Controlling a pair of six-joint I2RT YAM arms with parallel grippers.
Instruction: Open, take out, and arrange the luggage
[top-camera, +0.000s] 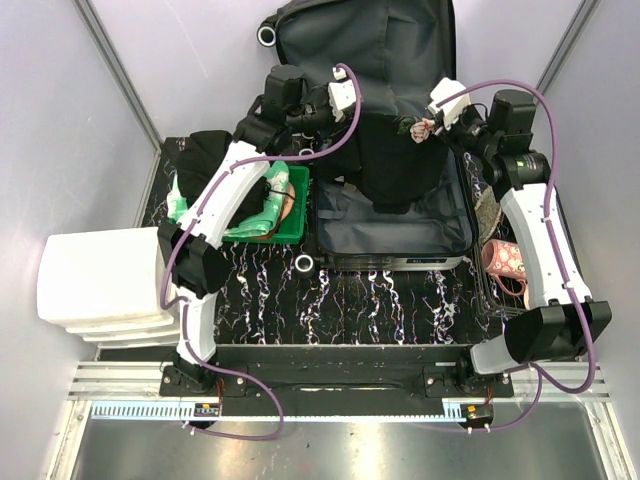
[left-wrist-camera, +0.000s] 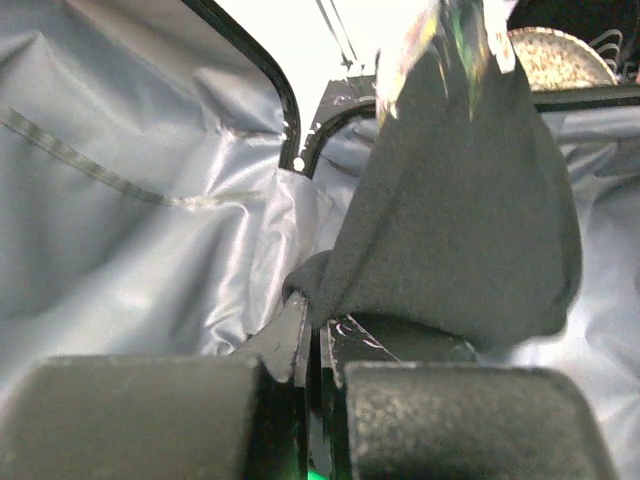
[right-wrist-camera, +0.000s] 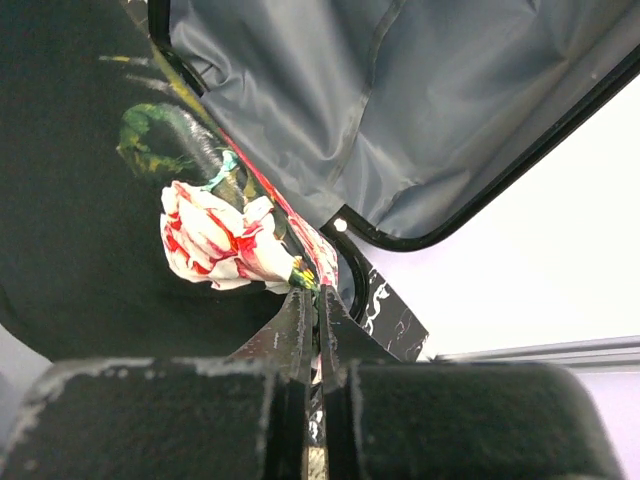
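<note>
- I am seeing the luggage (top-camera: 395, 262) lying open on the dark marbled table (top-camera: 400, 305), filling the upper middle of the top view. Its lid (top-camera: 380, 45) is standing back toward the top edge.
- The grey lining is showing in both halves. It is filling the left side of the left wrist view (left-wrist-camera: 120, 150) and the upper part of the right wrist view (right-wrist-camera: 400, 100).
- My left end effector (top-camera: 350, 120) is reaching in from the left above the open case. In its own view (left-wrist-camera: 312, 325) the fingers are pressing together on a corner of a black garment (left-wrist-camera: 460, 200).
- My right end effector (top-camera: 428, 125) is coming in from the upper right. Its fingers (right-wrist-camera: 312, 300) are pinching the same black garment (right-wrist-camera: 70, 200) just beside a red-and-white rose print (right-wrist-camera: 215, 240).
- The black garment (top-camera: 400, 165) is hanging between the two end effectors, draping down over the middle of the lower half.
- One white wheel (top-camera: 305, 263) is sitting at the case's lower left corner and another (top-camera: 267, 35) beside the lid at upper left.
- A green bin (top-camera: 292, 225) is sitting just left of the case, partly under my left arm.
- A white drawer unit (top-camera: 100, 280) is standing at the left edge of the frame.
</note>
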